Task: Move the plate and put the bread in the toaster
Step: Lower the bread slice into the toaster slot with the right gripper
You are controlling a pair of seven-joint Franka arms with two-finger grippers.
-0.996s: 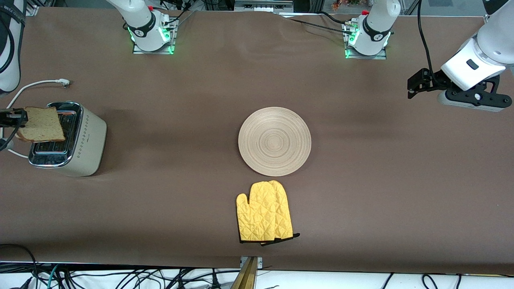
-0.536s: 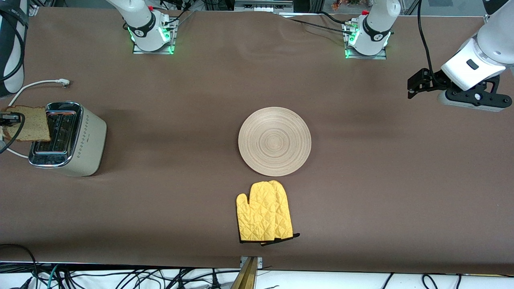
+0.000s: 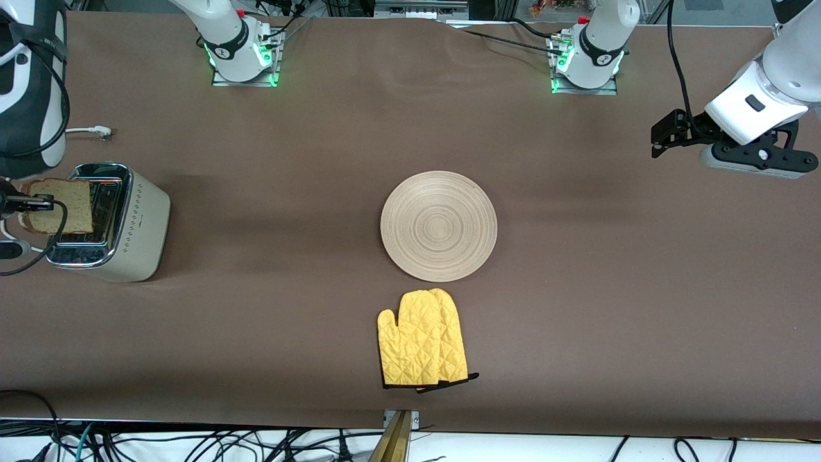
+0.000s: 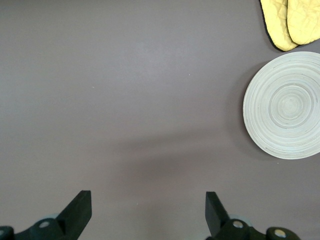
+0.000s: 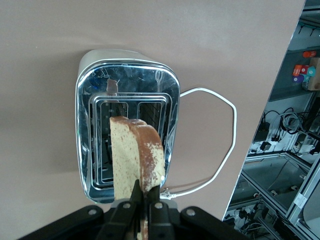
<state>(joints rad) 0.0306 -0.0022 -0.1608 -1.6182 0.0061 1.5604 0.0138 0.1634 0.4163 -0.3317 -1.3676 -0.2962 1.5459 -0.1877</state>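
The cream toaster [image 3: 128, 221] with its chrome top [image 5: 125, 75] stands at the right arm's end of the table. My right gripper [image 3: 25, 205] is shut on the bread [image 3: 61, 205], a brown-crusted slice held on edge just above the toaster's slots [image 5: 127, 145]. The bread [image 5: 132, 155] hangs over the slot area in the right wrist view, its lower edge close to the openings. The pale ringed plate [image 3: 439, 225] lies flat mid-table. My left gripper [image 3: 660, 138] waits open high over the left arm's end of the table, fingers [image 4: 80, 210] wide apart over bare cloth.
A yellow oven mitt [image 3: 422, 346] lies nearer the front camera than the plate. The toaster's white cord [image 5: 220, 150] loops beside it toward the table's edge. The plate [image 4: 285, 105] and mitt [image 4: 292, 22] also show in the left wrist view.
The bread turned only slightly over the toaster. It drew back off the toaster's end, then came in again over the slots. The left arm stayed still.
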